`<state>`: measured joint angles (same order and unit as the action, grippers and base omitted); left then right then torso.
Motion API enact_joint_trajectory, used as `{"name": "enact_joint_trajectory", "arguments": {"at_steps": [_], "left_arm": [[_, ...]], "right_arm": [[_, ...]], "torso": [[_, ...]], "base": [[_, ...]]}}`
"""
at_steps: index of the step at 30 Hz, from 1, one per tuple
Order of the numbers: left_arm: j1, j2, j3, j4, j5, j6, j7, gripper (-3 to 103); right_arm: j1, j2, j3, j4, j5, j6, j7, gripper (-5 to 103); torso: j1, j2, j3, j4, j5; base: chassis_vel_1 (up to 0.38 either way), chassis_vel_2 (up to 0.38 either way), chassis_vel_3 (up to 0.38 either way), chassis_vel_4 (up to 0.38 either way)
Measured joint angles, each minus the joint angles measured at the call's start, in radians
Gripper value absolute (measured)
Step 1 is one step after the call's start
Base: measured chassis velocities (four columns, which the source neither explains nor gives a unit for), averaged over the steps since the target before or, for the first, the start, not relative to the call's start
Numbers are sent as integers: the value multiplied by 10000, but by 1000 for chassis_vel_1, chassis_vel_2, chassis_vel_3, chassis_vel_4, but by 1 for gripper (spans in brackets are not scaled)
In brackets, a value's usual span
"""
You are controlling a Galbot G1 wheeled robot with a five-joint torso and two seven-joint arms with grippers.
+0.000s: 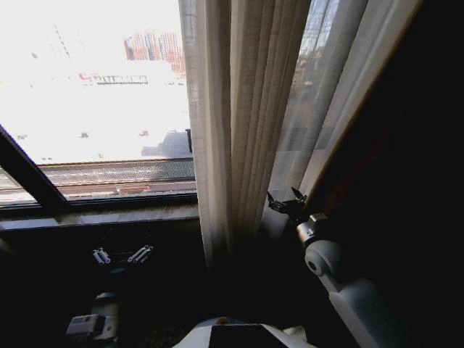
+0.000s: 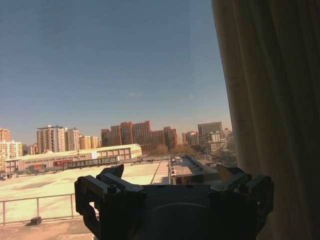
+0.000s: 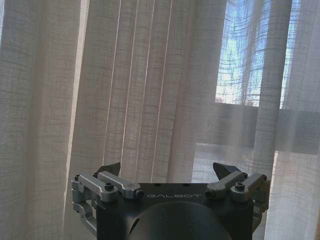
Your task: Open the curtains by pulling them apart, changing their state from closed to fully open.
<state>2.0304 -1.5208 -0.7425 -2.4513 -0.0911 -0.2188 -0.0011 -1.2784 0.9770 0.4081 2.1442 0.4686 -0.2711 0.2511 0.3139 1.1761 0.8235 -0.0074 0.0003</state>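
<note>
Curtains (image 1: 239, 109) bunched, pleats vertical, before splayed right pincer (image 1: 287, 201); left pincer (image 1: 122, 255) low, splayed.

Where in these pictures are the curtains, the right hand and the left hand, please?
curtains (image 1: 239, 109), head view, on the bunched pleats mid-panel.
right hand (image 1: 286, 198), head view, midway between its open fingertips, by the curtains.
left hand (image 1: 122, 255), head view, between its fingertips, low below the sill.

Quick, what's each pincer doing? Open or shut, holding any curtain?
Left pincer: open, empty, low under the window.
Right pincer: open, empty, at the curtains.
</note>
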Motion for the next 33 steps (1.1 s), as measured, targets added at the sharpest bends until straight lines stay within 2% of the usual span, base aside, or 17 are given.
{"name": "enact_joint_trajectory", "arguments": {"at_steps": [9,33], "left_arm": [[18,4,-79,-8,-33,-38,8,100],[13,-27,-79,223,-60,-304,18,100]], "right_arm": [[95,41,-54,-37,-2,16,-3,100],[-254,156,-35,198,-227,134,-23,100]], "torso": [[0,-1,0,-1,1],[2,-1,1,-3,1]], "base": [[159,157,-147,-158],[235,243,-251,-244]]}}
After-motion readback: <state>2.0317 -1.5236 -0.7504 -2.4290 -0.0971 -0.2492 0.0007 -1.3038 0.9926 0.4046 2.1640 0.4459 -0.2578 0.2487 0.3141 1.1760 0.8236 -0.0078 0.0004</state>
